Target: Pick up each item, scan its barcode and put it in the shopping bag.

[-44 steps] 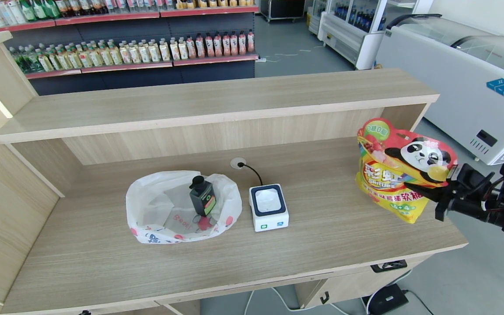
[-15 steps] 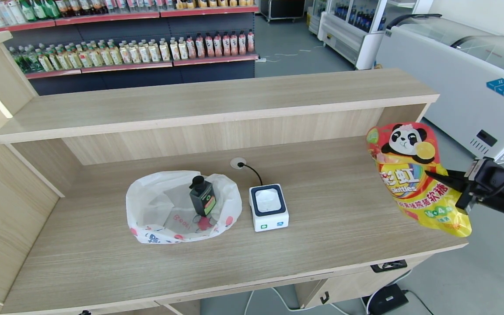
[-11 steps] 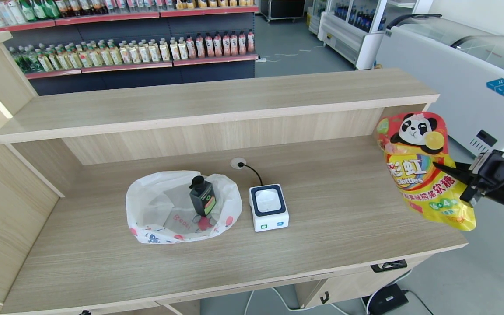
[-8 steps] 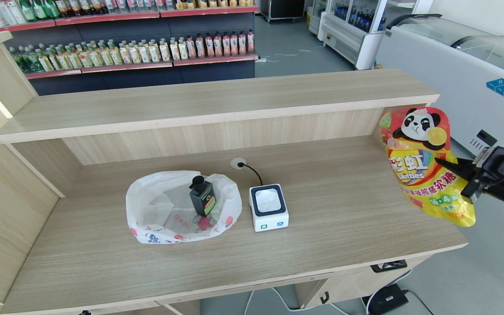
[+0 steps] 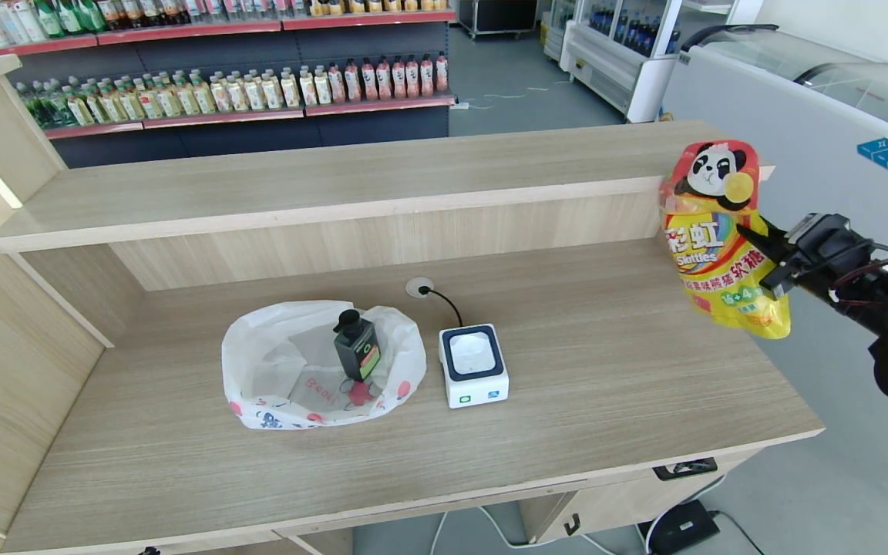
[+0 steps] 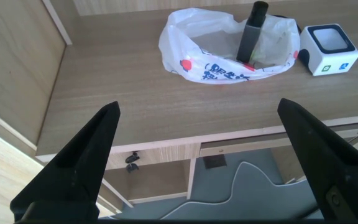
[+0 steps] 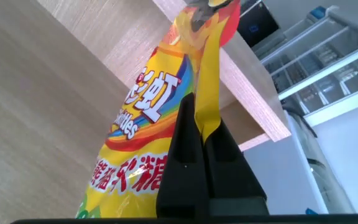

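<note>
Your counter [image 5: 606,385] carried a white shopping bag [image 5: 259,362] left of the middle. The candy pouch [image 5: 710,239] hung upright in the air over the counter's right end, its edge pinched tight in your right jaws. The little white scanner [image 5: 473,364] sat just right of the bag, and a dark bottle [image 5: 357,347] stood inside it. Your left jaws were spread wide, off the counter's near edge.
</note>
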`<state>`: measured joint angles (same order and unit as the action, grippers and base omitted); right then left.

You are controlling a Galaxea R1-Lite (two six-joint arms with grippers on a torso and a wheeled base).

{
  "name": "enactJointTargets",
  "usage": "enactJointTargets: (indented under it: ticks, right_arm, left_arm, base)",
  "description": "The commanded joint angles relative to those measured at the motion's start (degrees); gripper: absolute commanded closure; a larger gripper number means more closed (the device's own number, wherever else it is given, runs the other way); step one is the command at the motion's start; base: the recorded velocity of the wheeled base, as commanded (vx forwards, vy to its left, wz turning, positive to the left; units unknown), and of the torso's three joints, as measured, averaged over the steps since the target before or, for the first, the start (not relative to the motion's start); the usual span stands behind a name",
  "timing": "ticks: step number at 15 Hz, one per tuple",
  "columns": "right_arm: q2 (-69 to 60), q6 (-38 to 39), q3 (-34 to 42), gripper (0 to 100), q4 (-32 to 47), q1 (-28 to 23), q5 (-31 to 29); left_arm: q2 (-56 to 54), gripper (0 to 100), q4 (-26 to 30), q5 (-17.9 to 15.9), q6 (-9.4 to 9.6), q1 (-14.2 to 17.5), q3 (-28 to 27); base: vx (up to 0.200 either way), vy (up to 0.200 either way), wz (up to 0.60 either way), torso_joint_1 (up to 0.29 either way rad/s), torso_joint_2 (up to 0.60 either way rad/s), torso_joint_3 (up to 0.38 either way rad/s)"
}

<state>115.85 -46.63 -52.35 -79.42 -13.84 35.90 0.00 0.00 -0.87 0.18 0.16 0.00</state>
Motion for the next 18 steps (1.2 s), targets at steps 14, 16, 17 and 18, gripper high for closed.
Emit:
enactJointTargets:
  ticks: [14, 16, 17, 18]
  right_arm:
    - [9.05, 10.95, 0.58, 100, -9.00, 5.14, -4.17]
    - [8.43, 14.02, -1.35, 100, -9.08, 5.66, -5.23]
    - [8.43, 15.08, -4.78, 100, -9.08, 6.54, -5.23]
    - [8.34, 15.34, -6.98, 100, -9.08, 7.33, -5.23]
  left_arm:
    - [0.00, 0, 0.00, -0.01, -0.01, 0.02, 0.00]
    - [0.00, 0, 0.00, -0.01, -0.01, 0.02, 0.00]
    - [0.00, 0, 0.00, -0.01, -0.01, 0.02, 0.00]
    - [0.00, 0, 0.00, -0.01, -0.01, 0.02, 0.00]
  base:
    - [0.000, 0.000, 0.00, 0.000, 0.00, 0.000]
    - [0.000, 0.000, 0.00, 0.000, 0.00, 0.000]
    - [0.000, 0.000, 0.00, 0.000, 0.00, 0.000]
    - [0.000, 0.000, 0.00, 0.000, 0.00, 0.000]
